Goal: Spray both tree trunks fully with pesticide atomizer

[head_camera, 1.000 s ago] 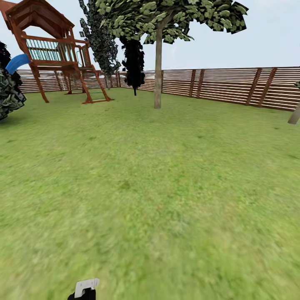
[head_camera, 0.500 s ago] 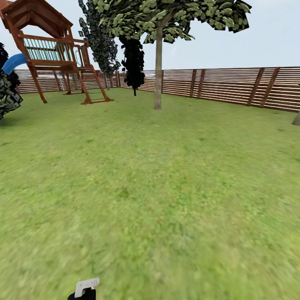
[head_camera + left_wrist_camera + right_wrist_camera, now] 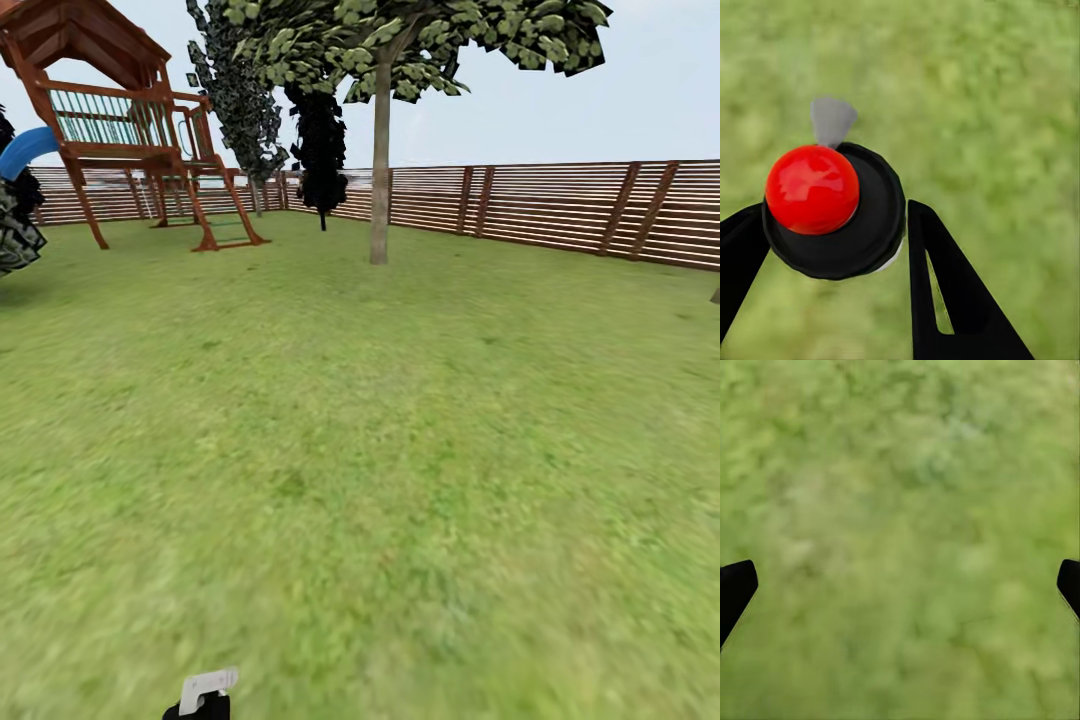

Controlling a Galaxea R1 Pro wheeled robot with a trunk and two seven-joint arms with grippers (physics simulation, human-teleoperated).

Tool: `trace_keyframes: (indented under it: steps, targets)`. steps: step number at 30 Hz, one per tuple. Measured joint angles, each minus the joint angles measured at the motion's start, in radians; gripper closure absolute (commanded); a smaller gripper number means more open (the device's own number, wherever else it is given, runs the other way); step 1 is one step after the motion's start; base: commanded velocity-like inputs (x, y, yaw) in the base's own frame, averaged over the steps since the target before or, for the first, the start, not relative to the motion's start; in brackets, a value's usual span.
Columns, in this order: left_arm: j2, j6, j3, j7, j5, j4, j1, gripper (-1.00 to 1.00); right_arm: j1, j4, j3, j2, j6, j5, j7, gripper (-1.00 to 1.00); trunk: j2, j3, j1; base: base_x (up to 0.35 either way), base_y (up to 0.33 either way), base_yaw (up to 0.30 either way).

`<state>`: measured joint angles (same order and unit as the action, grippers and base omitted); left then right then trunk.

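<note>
Head view: the blurry green grass floor (image 3: 380, 480) runs out to a tree with a straight grey-beige trunk (image 3: 379, 170), a brown slatted wooden fence (image 3: 560, 205) and a red-brown wooden play tower (image 3: 120, 120). At the lower edge shows a white and black part of the robot's own left wrist.

Left wrist view: the left gripper (image 3: 832, 232) points down at grass, its black fingers (image 3: 937, 292) clamped on the atomizer's round black cap with red button (image 3: 832, 210).

Right wrist view: the right gripper (image 3: 900, 585) hangs over grass, fingertips (image 3: 735, 585) spread wide, nothing between them.
</note>
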<state>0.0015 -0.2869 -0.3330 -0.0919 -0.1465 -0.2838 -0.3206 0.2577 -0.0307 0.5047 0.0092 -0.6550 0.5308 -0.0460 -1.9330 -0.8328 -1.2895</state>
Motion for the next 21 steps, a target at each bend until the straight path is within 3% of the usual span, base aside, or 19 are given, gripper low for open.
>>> trace_keyframes:
  steps: [21]
  targets:
    - [0.000,0.000,0.000,0.000,-0.001,-0.002,0.000,1.00,0.000,0.000,0.000,0.000,0.000,0.000,0.000,-1.00,0.000,0.000,0.000,0.340,0.000,0.000]
